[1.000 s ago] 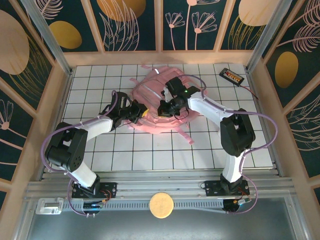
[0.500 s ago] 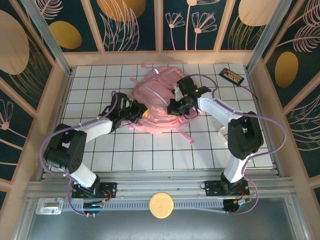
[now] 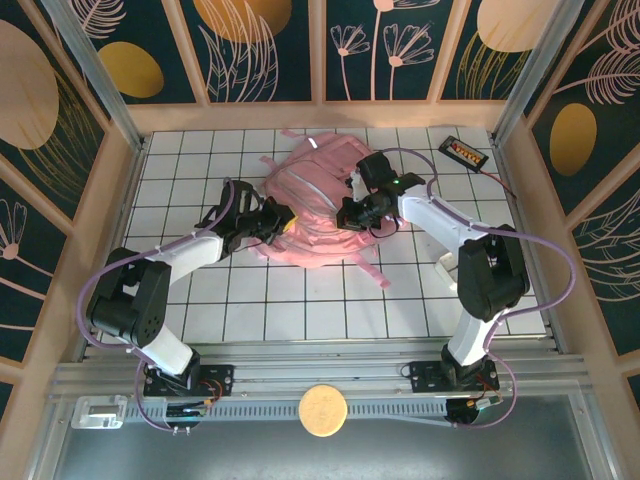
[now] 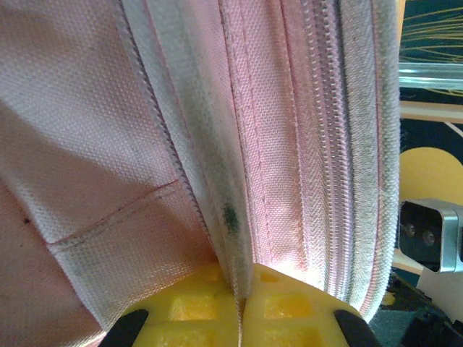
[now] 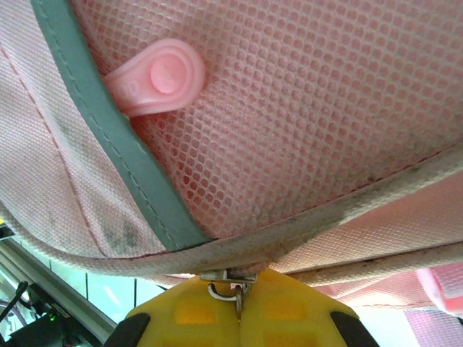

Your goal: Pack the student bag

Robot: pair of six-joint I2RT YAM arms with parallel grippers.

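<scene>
1. Bag (image 3: 312, 185) lies on the table (image 3: 300, 310), toward 12 o'clock.
2. Left end effector (image 3: 285, 222) at bag's 9 o'clock edge, pressed together, pinching a fabric fold.
3. Right end effector (image 3: 347, 214) at bag's 3 o'clock side, pinching the metal zip pull (image 5: 230, 283).

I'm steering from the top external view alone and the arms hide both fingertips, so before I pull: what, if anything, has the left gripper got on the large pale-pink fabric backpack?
Observer: The left gripper is shut on a fold of the pale-pink fabric backpack, beside a zipper track.
Operator: And the right one?
Observer: The right gripper is shut on a small metal zipper ring at the backpack's seam edge.
Operator: Anything close to it?
Observer: A round pink rubber tab lies on pink mesh above, apart from the gripper.
</scene>
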